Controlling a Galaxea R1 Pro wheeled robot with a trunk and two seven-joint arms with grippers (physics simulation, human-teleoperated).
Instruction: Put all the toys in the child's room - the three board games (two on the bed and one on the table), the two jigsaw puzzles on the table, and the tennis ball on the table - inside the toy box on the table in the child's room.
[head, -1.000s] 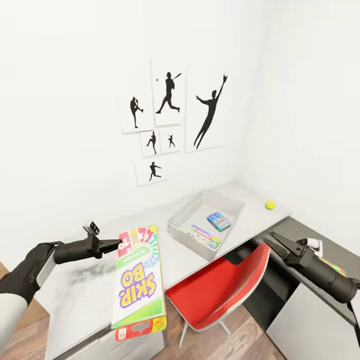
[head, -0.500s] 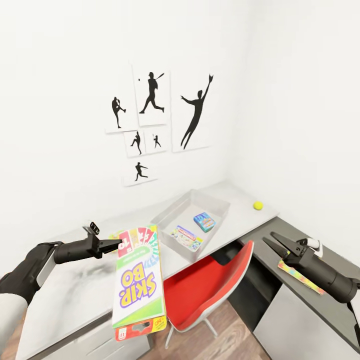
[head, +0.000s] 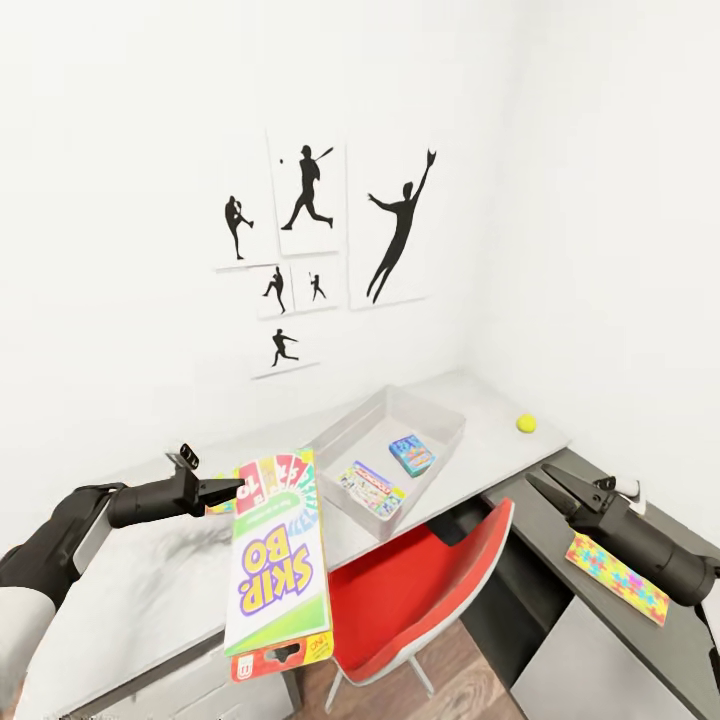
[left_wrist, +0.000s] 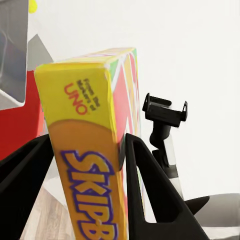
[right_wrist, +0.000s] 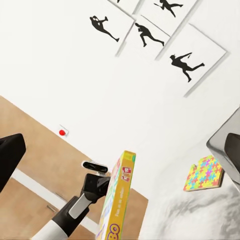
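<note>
Three game boxes (head: 277, 560), two jigsaw puzzles (head: 617, 577), one ball (head: 526, 424), one bin (head: 340, 436), one chair (head: 420, 590), six prints (head: 400, 232).

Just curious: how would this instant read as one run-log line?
left end effector: shut on Skip-Bo box | right end effector: open | toy box: two games inside

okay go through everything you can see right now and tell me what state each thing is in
Skip-Bo box: clamped in the left gripper, hanging off the table.
Right gripper: open, empty.
Toy box: open-topped, holding two game boxes.
Tennis ball: loose on the table.
Jigsaw puzzle: flat on the dark cabinet.
Red chair: upright by the table.
</note>
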